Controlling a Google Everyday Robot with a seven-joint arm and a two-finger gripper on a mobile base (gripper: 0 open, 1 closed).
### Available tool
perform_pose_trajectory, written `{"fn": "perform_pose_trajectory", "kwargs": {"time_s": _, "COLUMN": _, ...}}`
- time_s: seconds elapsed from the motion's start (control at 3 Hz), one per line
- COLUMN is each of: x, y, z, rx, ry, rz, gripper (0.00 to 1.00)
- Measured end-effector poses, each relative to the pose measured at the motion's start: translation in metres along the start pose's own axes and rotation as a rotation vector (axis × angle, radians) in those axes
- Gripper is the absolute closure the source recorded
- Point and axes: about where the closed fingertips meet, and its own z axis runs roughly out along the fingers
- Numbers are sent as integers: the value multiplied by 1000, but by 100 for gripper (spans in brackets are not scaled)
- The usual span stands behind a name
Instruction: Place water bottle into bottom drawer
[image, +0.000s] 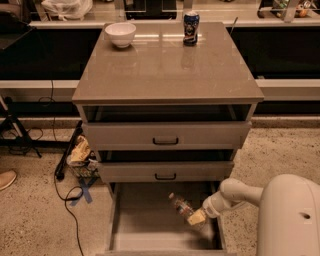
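A: While the arm (241, 192) reaches in from the lower right, where is the water bottle (180, 205)?
B: Tilted above the open bottom drawer (142, 222), low centre of frame, its base being released by the gripper (198, 218).
A: How will it handle?
B: Probably light, thin-walled and slippery; grip the firmer base or neck gently.

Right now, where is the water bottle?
In the camera view the water bottle is tilted at the opening claw, low and right of centre. It is over the right half of the open bottom drawer, just below the middle drawer.
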Motion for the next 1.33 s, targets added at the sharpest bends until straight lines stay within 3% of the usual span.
{"fn": "perform_pose_trajectory", "kwargs": {"time_s": 0.33, "x": -4, "y": -1, "z": 49, "rx": -33, "ry": -43, "rz": 3, "gripper": 33}}
{"fn": "perform_pose_trajectory", "kwargs": {"time_s": 0.67, "x": -8, "y": 7, "z": 68, "rx": -46, "ry": -81, "rz": -2, "gripper": 11}}
{"fn": "perform_pose_trajectory", "kwargs": {"time_s": 1.0, "x": -13, "y": 21, "z": 86, "rx": -88, "ry": -102, "rz": -24, "gripper": 0}}
{"fn": "perform_pose_trajectory", "kwargs": {"time_s": 1.33, "x": -5, "y": 12, "z": 67, "rx": -49, "ry": -145, "rz": 1, "gripper": 0}}
